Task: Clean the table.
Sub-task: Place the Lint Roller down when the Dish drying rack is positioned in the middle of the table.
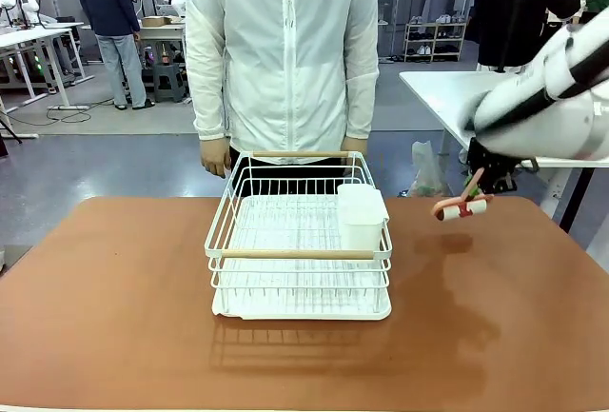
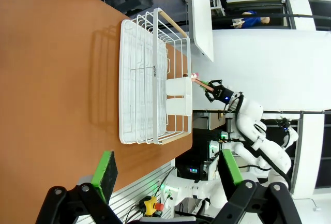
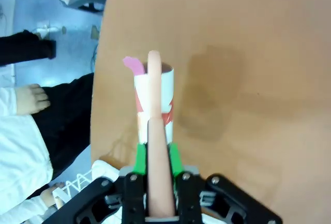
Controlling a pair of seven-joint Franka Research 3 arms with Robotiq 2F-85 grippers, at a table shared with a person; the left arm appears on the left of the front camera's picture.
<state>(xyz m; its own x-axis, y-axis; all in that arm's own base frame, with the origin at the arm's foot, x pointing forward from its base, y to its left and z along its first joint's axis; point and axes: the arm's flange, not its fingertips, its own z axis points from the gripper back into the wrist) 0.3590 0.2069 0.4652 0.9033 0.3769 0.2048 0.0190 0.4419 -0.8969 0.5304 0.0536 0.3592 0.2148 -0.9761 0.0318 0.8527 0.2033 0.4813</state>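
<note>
One white dish rack (image 1: pixel 300 245) is sitting mid-table (image 1: pixel 114 317). Right of the rack, the right gripper (image 1: pixel 473 186) is clamping a pink-handled lint roller (image 1: pixel 461 207) above the tabletop. The left gripper (image 2: pixel 168 167) is gaping wide. Beyond the rack, a person (image 1: pixel 282 50) is standing.

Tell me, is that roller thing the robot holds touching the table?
No. In the front view the lint roller, gripped by the right gripper, hangs in the air above the table, its shadow below.
</note>
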